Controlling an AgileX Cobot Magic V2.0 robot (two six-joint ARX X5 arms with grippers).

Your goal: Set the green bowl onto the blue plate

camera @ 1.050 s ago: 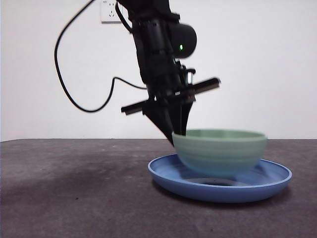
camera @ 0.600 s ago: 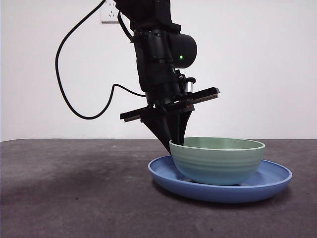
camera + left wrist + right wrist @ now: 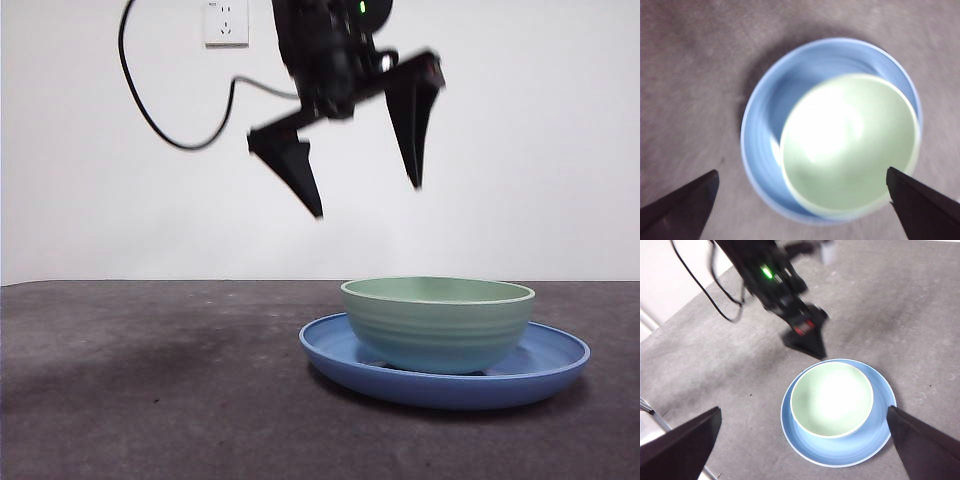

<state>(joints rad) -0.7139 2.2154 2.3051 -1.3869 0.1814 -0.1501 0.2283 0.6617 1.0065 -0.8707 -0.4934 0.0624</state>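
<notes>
Green bowl (image 3: 438, 323) sits upright inside the blue plate (image 3: 330, 352), resting on the plate's floor and offset toward one side of it rather than centred, as the left wrist view shows. Half a second ago the left gripper (image 3: 365, 200) had one jaw tip down at the bowl's rim; it has since risen well clear and now hangs above the bowl with its jaws spread wide and nothing between them. The bowl and plate occupy the same position as in that earlier frame. In the front view the gripper and its black cable (image 3: 175, 125) are motion-blurred.

The right gripper (image 3: 800, 440) is held high over the surface (image 3: 150, 400), looking down on bowl and plate, jaws spread wide and empty.

The surface is a dark grey, matte, slightly speckled covering. Behind it stands a plain white wall (image 3: 540, 150) carrying a white power socket (image 3: 226, 22) near the top of the front view.
</notes>
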